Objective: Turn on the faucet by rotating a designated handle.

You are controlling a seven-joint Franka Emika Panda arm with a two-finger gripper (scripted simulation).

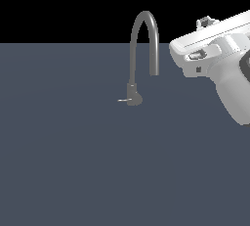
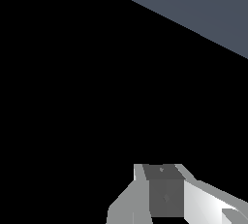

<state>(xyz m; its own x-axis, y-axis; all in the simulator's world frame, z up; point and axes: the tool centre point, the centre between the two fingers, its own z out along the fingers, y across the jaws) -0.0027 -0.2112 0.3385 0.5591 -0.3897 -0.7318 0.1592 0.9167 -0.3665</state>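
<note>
Faucet [image 1: 144,56], grey gooseneck, upright on the dark floor [image 1: 73,161], well apart from the pincer [image 2: 162,189] toward the exterior view's left; handle [image 1: 124,101], thin rod projecting from its base away from the pincer, untouched; pincer aloft at arm's [image 1: 215,58] end, fingers' spread not discernible.

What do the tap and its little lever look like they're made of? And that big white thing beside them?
The tap looks like grey metal with a dull sheen: a pale highlight runs along the arch. The lever is paler grey, perhaps metal too, but too small to be sure. The robot arm looks like smooth white plastic or painted casing, evenly shaded. All are rendered images, so these are guesses.
</note>
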